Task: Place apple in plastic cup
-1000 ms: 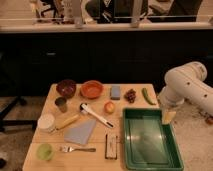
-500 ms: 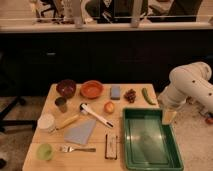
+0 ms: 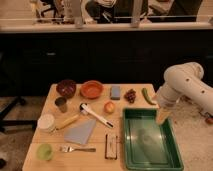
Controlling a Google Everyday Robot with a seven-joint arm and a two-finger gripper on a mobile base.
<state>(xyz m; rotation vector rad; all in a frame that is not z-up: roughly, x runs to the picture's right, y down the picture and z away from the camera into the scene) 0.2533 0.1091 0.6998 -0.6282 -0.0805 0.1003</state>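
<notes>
- at the near left corner of the bench (image 3: 95, 162) stands a pale green cup (image 3: 45, 151), upright, with nothing visible inside it.
- just right of it lies a fork (image 3: 77, 149), and further right a flat pale device with black edges (image 3: 111, 146) lies lengthwise beside the tray.
- a green tray (image 3: 150, 150) fills the near right part of the bench; what the faint shape on its floor is, i cannot tell.
- a grey-blue cloth (image 3: 80, 131) lies in the middle, with a round white tub (image 3: 46, 122) to its left and a yellow-handled tool (image 3: 67, 121) between them.
- the end effector (image 3: 162, 118) hangs point-down over the far right corner of the tray, its fingers spread and nothing between them, well apart from the apple.
- a white-handled utensil (image 3: 95, 115) lies slantwise in the middle of the bench.
- the apple (image 3: 109, 107) sits on the bench just beside that utensil's right side, near the tray's far left corner and well apart from the pale green cup.
- a small dark cup (image 3: 61, 104) stands to the left.
- along the far edge, left to right: a dark red bowl (image 3: 66, 88), an orange bowl (image 3: 91, 89), a blue-grey block (image 3: 115, 92), a dark grape cluster (image 3: 130, 95) and a long green vegetable (image 3: 147, 96).
- the white arm (image 3: 182, 82) bends in from the right, beyond the bench edge.
</notes>
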